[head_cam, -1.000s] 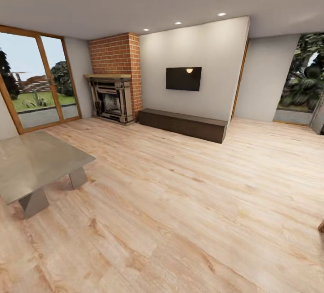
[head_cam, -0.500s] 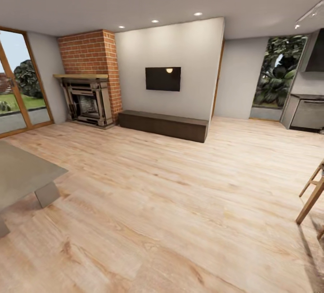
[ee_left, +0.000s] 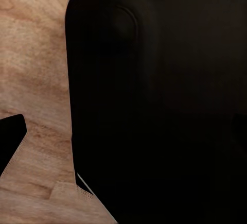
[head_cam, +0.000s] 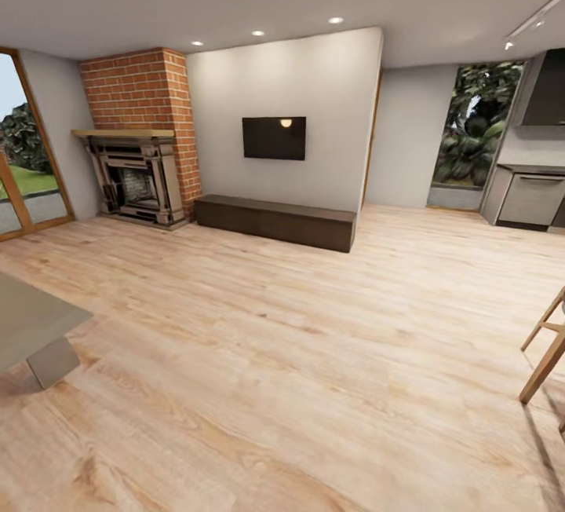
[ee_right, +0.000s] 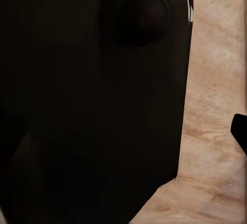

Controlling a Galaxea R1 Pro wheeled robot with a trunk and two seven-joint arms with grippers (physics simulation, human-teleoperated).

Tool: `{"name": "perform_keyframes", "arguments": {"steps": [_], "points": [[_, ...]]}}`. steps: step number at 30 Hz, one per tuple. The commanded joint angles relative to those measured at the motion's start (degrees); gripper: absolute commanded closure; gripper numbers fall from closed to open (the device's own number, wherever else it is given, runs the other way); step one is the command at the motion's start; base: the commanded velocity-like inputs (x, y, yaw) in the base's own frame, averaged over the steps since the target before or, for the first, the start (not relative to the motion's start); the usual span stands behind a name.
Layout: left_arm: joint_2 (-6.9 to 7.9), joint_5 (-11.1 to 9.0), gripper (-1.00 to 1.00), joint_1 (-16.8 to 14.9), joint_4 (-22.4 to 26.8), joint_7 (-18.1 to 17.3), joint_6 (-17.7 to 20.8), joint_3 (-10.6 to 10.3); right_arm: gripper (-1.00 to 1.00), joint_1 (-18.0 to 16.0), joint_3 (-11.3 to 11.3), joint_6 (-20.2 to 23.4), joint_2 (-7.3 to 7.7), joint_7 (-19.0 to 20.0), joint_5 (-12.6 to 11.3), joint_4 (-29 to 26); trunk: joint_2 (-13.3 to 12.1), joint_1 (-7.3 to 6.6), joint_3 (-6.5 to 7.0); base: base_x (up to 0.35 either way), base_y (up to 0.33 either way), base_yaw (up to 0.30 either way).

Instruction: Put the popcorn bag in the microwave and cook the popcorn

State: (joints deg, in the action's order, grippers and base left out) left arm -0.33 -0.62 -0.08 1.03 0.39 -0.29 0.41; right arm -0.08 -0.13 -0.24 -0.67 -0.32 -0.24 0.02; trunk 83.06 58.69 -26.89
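Rolling across the living room, kitchen edge coming up.

Right of the wall television (head_cam: 274, 138) I see a steel-fronted kitchen unit (head_cam: 530, 198); the brick fireplace (head_cam: 138, 159) sits to its left. Both wrist views are dark, so I cannot tell either pincer's state.

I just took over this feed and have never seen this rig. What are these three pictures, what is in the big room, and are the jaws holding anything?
The wide picture comes from the camera on the robot's head. It looks across a wood floor at a brick fireplace, a wall TV and a long dark bench. A grey table corner sits at the left, wooden stool legs at the right. Grey kitchen units stand at the far right.

The two dark pictures come from cameras on each arm. A black body of the robot blocks most of each, with floor beside it. They do not show whether the jaws are open or holding anything.
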Motion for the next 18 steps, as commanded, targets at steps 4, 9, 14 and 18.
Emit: {"name": "perform_keyframes", "arguments": {"steps": [4, 9, 14, 18], "points": [[-0.02, -0.08, -1.00, -0.01, 0.02, 0.05, 0.03, 0.03, -1.00, -0.01, 0.22, -0.03, 0.03, 0.05, 0.02, 0.00, 0.02, 0.03, -0.04, 0.322, 0.000, 0.000], [-0.02, -0.08, -1.00, -0.01, 0.02, 0.05, 0.03, 0.03, -1.00, -0.01, 0.32, -0.03, 0.05, 0.04, 0.32, -0.01, 0.02, 0.03, -0.04, 0.322, 0.000, 0.000], [0.00, -0.08, -1.00, -0.01, 0.02, 0.05, 0.04, 0.03, -1.00, -0.01, 0.53, 0.05, 0.04, -0.10, 0.74, -0.01, 0.02, 0.03, -0.04, 0.322, 0.000, 0.000], [0.04, -0.08, -1.00, -0.01, 0.02, 0.05, 0.03, 0.03, -1.00, -0.01, 0.56, 0.06, 0.05, -0.12, 0.54, -0.02, 0.02, 0.03, -0.04, 0.322, 0.000, 0.000]]}}
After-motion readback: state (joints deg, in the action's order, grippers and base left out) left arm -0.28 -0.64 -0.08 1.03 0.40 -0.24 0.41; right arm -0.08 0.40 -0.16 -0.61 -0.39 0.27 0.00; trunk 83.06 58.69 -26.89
